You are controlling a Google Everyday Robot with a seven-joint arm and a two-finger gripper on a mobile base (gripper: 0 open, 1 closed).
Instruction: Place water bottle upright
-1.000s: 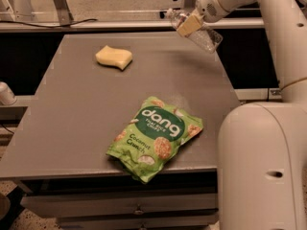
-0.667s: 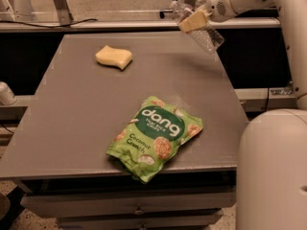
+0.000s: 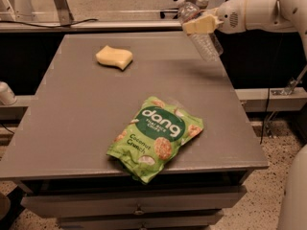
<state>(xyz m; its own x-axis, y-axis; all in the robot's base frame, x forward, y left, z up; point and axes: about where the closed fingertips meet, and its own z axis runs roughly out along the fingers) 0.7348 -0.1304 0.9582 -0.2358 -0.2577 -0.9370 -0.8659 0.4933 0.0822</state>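
Observation:
The water bottle [image 3: 205,41] is a clear ribbed plastic bottle. It hangs tilted in the air above the far right part of the grey table [image 3: 86,123], cap end up toward the left and base down toward the right. My gripper [image 3: 195,25] reaches in from the right on a white arm and is shut on the bottle near its upper part. The cap is hard to make out against the background.
A green Dang chips bag [image 3: 156,135] lies near the table's front middle. A yellow sponge [image 3: 114,57] lies at the far left. Drawers [image 3: 134,207] sit under the table's front edge. The robot's white body [image 3: 295,195] is at the lower right.
The arm has shifted a little, carrying the bottle slightly right and up; the robot's body has moved further out to the right. Bag and sponge are unmoved.

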